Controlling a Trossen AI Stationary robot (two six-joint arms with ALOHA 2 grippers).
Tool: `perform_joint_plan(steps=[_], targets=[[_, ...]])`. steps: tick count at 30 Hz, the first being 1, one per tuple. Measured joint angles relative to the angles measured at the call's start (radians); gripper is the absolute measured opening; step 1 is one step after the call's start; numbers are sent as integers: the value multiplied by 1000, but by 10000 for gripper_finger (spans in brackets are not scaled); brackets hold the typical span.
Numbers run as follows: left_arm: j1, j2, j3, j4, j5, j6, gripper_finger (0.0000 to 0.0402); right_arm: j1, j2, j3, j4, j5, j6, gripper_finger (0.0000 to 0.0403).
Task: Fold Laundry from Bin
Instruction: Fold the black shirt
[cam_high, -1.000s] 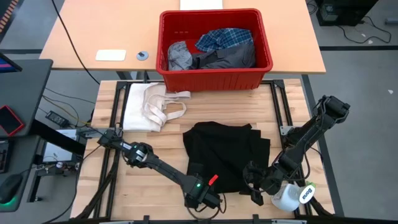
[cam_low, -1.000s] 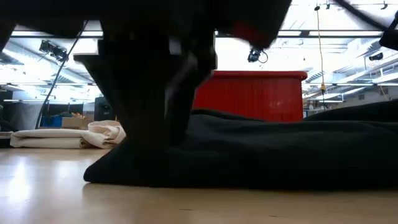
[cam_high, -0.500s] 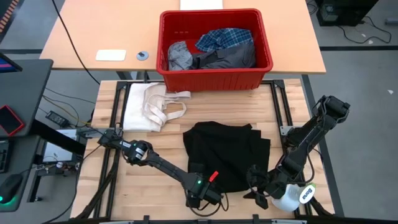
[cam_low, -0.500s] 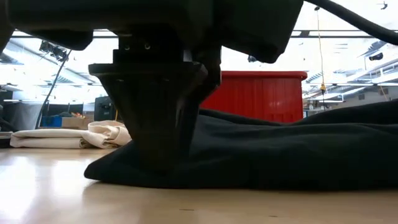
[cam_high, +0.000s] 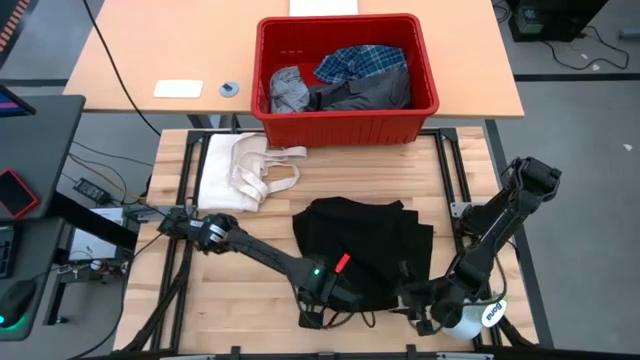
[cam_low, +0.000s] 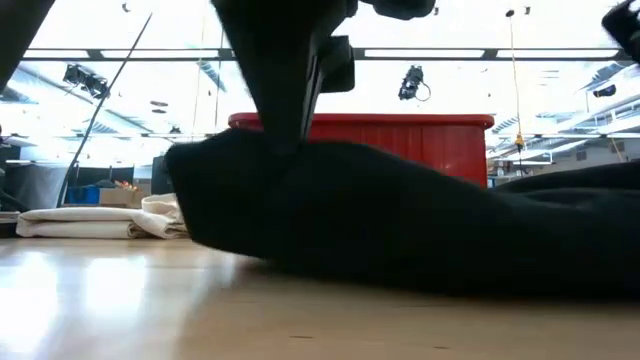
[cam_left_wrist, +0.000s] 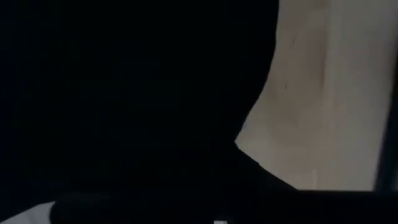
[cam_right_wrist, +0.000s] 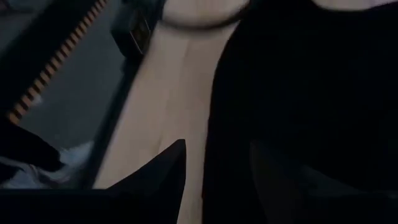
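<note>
High view | left gripper (cam_high: 335, 297) clamped on black garment (cam_high: 365, 245) near hem, 7 o'clock corner | right gripper (cam_high: 418, 308) parted (nothing held) at 5 o'clock corner | garment mid-bench, running toward 12

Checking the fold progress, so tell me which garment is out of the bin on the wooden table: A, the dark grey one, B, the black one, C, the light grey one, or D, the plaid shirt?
B: the black garment lies spread on the wooden table, while the others sit in the red bin.
</note>
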Motion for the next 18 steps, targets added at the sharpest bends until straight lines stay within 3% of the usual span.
perform_joint_plan(steps=[6,11,18], targets=[[32,-65,-2,-5,30,-46,4,-54,121,0,152,-67,-10,200],[62,-122,-1,-9,30,-106,2,-85,185,74,107,-117,2,227],[112,-186,0,-7,83,-170,1,-78,240,244,-249,174,57,227]])
